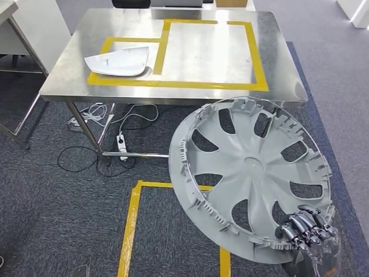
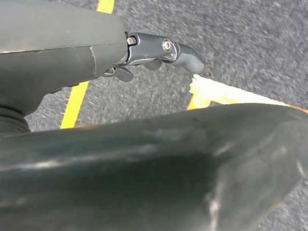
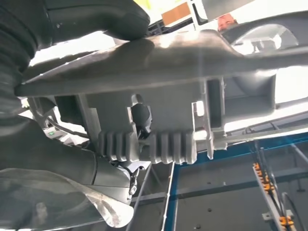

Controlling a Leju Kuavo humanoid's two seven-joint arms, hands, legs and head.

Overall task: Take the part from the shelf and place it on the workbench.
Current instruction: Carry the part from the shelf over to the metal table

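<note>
While the right hand [image 1: 309, 231] curls its fingers over the lower rim of the grey wheel cover [image 1: 250, 173], the part hangs tilted in the air above the carpet, short of the steel workbench [image 1: 65, 75]. Gripping at the edge keeps the ribbed back face turned up, ready, I'd guess, to be laid flat inside the yellow tape outline [image 1: 256, 57], whose large bay sits bare. Its smaller neighbour already holds a white panel [image 1: 118, 61]. Down low, the left hand [image 2: 160, 50] hangs over the floor with nothing in it, fingers partly extended.
</note>
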